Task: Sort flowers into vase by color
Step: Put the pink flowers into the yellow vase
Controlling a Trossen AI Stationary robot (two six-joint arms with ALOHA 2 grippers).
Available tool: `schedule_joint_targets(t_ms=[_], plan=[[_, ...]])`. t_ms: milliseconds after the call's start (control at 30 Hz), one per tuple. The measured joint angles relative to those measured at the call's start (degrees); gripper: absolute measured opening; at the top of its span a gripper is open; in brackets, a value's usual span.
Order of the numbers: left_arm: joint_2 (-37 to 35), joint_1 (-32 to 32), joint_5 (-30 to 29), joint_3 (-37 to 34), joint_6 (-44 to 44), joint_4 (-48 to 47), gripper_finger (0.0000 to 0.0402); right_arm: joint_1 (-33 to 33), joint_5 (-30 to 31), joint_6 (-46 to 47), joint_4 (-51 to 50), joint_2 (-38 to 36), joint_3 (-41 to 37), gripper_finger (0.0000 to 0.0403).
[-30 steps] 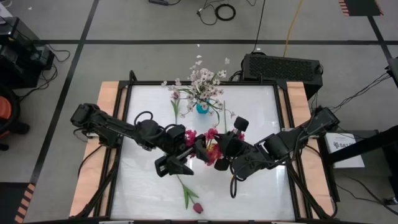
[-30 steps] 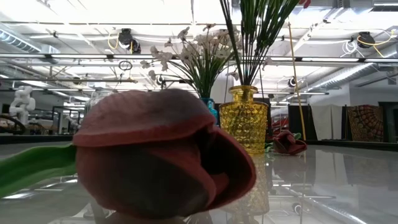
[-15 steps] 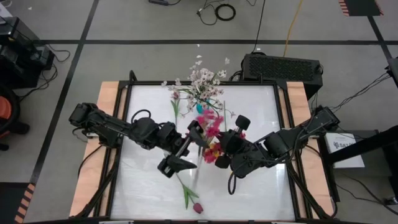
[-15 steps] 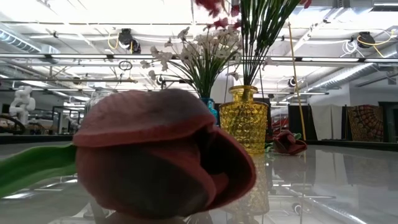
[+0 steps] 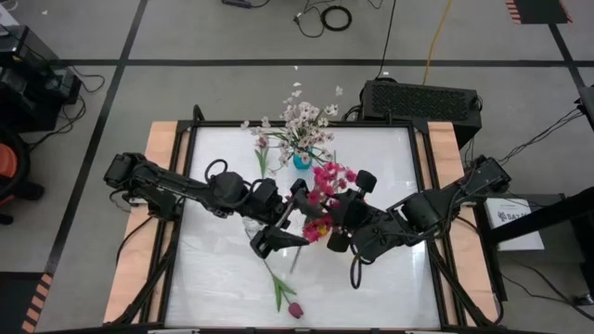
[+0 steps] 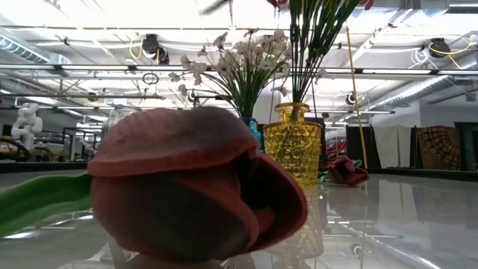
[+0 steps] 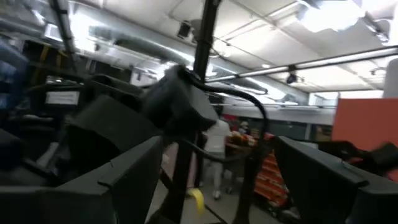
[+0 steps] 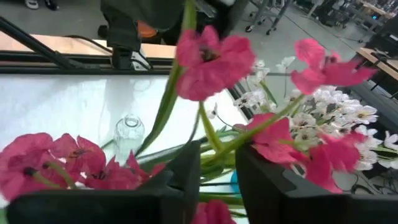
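Right gripper pinches magenta stems, left gripper spread, empty
Right wrist camera catches a clear bottle beyond; glossy white table

No lettering is reading clearly anywhere. The white sheet lying beyond the right gripper, off the desk's edge, is showing dark print too small to make out.

**Colours on the table**

Magenta flower clusters on green stems; pale white-pink blossom spray in a small turquoise vase; amber-yellow faceted glass vase; dark maroon tulip on the glossy white tabletop with its light wooden edges.
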Motion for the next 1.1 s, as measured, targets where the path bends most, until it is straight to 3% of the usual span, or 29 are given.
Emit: schedule_joint_targets(t_ms=[200, 500, 667, 833, 1100], plan=[[-0.6, -0.3, 5.3, 0.0, -0.1, -0.8, 0.0313, 1.9, -0.2, -3.1, 1.6, -4.1, 0.0, 0.0134], [-1.5, -1.1, 6.5, 0.0, 0.1, -1.5, 0.0313, 2.8, -10.0, -9.1, 11.6, -9.3, 0.0, 0.0171], [-3.6, -1.1, 8.2, 0.0, 0.4, -2.3, 0.0313, 7.8, -9.1, -6.2, 9.4, -10.0, 0.0, 0.0186], [-6.7, -1.1, 8.1, 0.0, 3.5, -5.5, 0.0313, 15.1, -2.4, -2.1, 11.8, -7.3, -4.0, 0.0187], [-9.1, -1.1, 6.8, 0.0, 6.0, -9.0, 0.0313, 17.3, -0.8, 3.8, 35.7, -0.9, -15.6, 0.0187]])
